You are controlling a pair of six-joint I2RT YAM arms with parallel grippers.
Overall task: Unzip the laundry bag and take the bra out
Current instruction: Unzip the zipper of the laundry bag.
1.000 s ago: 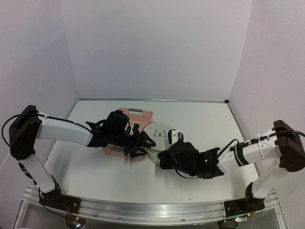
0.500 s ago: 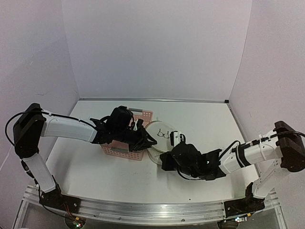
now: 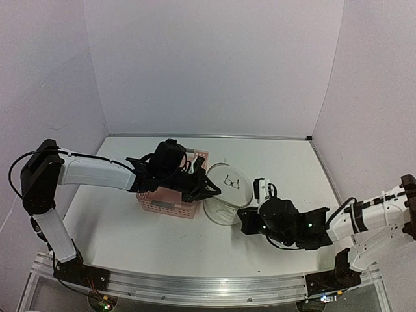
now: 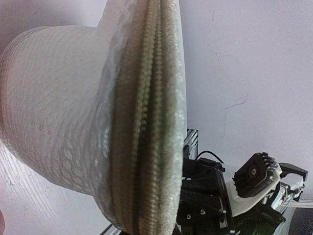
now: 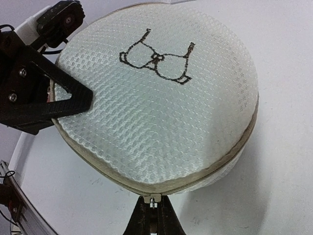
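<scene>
So, the laundry bag (image 3: pixel 224 195) is sitting just right of the pink basket (image 3: pixel 170 198) with its printed face tilting up, and the bra isn't showing through the mesh. The right gripper (image 5: pixel 153 204) is pinching the zipper pull (image 5: pixel 154 198), fingers together, on the rim away from the basket, while the left gripper (image 3: pixel 207 189) is clamping the basket-side rim roughly opposite. The zip track (image 4: pixel 146 122) is running around the hoop, so I'm judging the pull should be following that curve, not going straight out.
</scene>
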